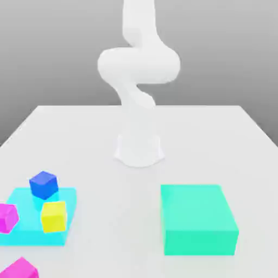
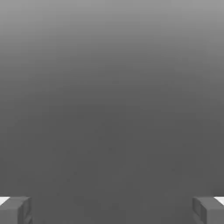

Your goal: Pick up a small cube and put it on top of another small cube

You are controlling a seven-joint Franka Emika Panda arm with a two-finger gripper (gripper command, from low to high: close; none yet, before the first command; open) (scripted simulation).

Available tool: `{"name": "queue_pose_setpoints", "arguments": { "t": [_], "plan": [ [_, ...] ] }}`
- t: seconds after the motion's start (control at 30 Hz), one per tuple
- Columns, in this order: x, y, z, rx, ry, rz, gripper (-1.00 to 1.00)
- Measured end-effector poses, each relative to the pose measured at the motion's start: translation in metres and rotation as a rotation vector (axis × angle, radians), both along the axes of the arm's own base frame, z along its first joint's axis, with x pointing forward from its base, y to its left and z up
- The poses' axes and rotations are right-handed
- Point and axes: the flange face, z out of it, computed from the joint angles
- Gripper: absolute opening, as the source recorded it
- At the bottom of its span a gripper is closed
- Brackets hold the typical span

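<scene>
Blue cube [image 1: 43, 184] on cyan mat [image 1: 21, 237], apart from wide, empty jaws.

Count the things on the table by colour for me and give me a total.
Blue cube: 1
Yellow cube: 1
Magenta cubes: 2
Light blue flat pad: 1
Green block: 1
Total: 6

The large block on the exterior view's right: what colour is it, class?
Green-teal; the large block shows best in the exterior view.
</scene>
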Motion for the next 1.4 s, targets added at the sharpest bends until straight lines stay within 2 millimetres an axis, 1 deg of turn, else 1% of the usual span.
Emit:
{"name": "queue_pose_setpoints", "arguments": {
  "t": [0.13,0.3,0.47,0.6,0.67,0.8,0.9,1.0,1.07,1.13,1.17,1.33,1.37,1.4],
  "plan": [
    [0.049,-0.025,-0.047,0.034,0.097,-0.063,0.0],
    [0.097,-0.06,-0.113,0.074,0.213,-0.145,0.0],
    [0.133,-0.097,-0.187,0.113,0.327,-0.231,0.0],
    [0.15,-0.132,-0.253,0.143,0.417,-0.309,0.0],
    [0.155,-0.15,-0.286,0.159,0.461,-0.351,0.0],
    [0.159,-0.176,-0.356,0.183,0.551,-0.417,0.0],
    [0.155,-0.197,-0.41,0.201,0.619,-0.471,0.0],
    [0.144,-0.217,-0.464,0.218,0.686,-0.528,0.0],
    [0.141,-0.224,-0.497,0.223,0.708,-0.547,0.0],
    [0.14,-0.225,-0.529,0.224,0.714,-0.552,0.0],
    [0.139,-0.225,-0.544,0.225,0.715,-0.552,-1.0],
    [0.139,-0.225,-0.544,0.226,0.715,-0.552,-1.0],
    [0.139,-0.225,-0.551,0.226,0.715,-0.553,-1.0],
    [0.139,-0.225,-0.547,0.226,0.715,-0.553,-1.0]
  ]
}}
